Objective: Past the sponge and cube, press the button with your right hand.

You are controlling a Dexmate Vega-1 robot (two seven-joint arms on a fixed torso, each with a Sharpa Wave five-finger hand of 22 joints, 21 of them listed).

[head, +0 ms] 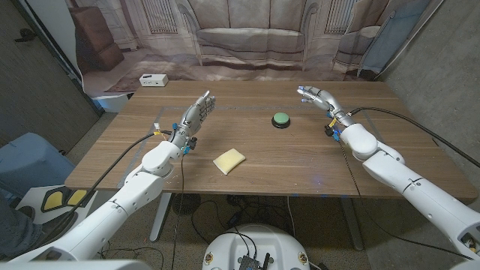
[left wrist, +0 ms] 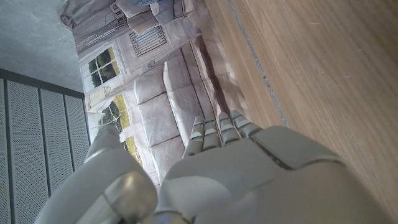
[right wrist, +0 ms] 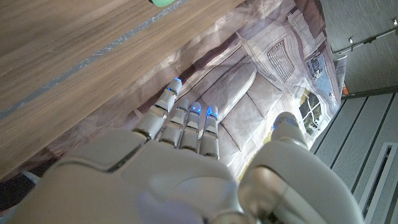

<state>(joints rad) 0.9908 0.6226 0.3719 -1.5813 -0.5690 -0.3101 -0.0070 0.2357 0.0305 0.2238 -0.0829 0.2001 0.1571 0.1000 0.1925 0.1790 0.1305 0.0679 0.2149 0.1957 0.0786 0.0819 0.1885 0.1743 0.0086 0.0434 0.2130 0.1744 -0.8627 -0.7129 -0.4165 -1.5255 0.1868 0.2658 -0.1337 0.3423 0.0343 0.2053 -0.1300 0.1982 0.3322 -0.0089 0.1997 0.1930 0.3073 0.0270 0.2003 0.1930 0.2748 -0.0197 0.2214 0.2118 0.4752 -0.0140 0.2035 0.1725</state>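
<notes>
- The approach step is judged to be under way: the right hand (head: pixel 315 96) is being held above the far right part of the wooden table (head: pixel 300 161), with its fingers (head: pixel 306 93) stretched out fairly wide and nothing being held in it.
- The round green button on its dark base (head: pixel 280 119) is being left unpressed; it is sitting on the far middle of the table, near the right hand but apart from it, a little nearer the robot and toward the table's middle.
- In the right wrist view, the right hand (right wrist: pixel 186 168) is being shown from behind with its fingers (right wrist: pixel 186 121) extended toward the backdrop, and a sliver of the green button (right wrist: pixel 163 2) is being caught at the picture's edge.
- The next move is judged to call for the right hand to be swung inward over the button and lowered, so that the cap is being pushed squarely from above.
- The pale yellow rectangular sponge (head: pixel 229 160) is lying nearer the robot, well apart from the button, so no obstruction is expected there.
- No cube is being made out on the table.
- The left hand (head: pixel 196 112) is being held upright on the left, fingers open and apart, gripping nothing.
- No containers are being seen; a small white box (head: pixel 153 80) is resting on the table's far left corner, its contents not being tellable.
</notes>
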